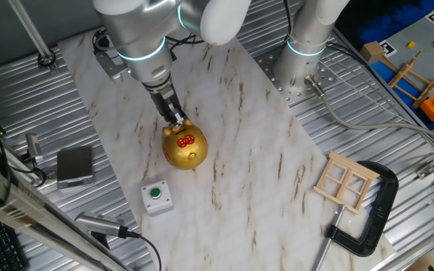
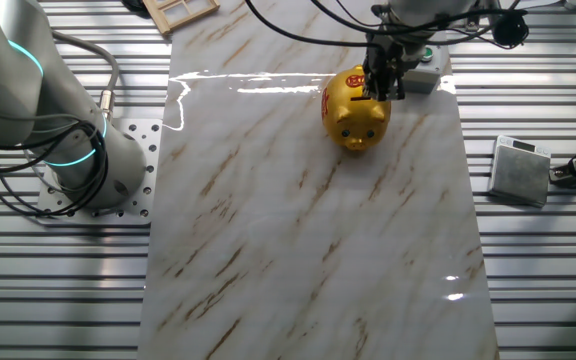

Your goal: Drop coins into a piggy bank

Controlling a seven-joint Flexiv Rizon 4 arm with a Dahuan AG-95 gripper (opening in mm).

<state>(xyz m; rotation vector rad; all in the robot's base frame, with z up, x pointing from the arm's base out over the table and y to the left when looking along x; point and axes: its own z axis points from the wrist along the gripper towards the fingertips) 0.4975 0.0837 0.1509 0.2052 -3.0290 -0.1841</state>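
One piggy bank (image 1: 185, 147) stands on the marble-patterned worktop (image 1: 255, 150), a shiny gold pig with red markings on its flank. In the other fixed view its snout faces the camera and a dark slot shows on its top. One hand (image 1: 178, 119) is lowered right over the pig's back, its two fingertips (image 2: 379, 90) at the slot, close together; whether they pinch a coin or are simply clenched is too small to tell. No coin can be made out in either view.

One small grey box with a green button (image 1: 157, 196) sits on the worktop near the pig, apart from it. One flat grey block (image 1: 74, 165) lies on the ribbed metal surface beside the marble. One small wooden window frame (image 1: 346, 181) rests at the marble's far corner, with one black C-clamp (image 1: 371, 214) just beside it.
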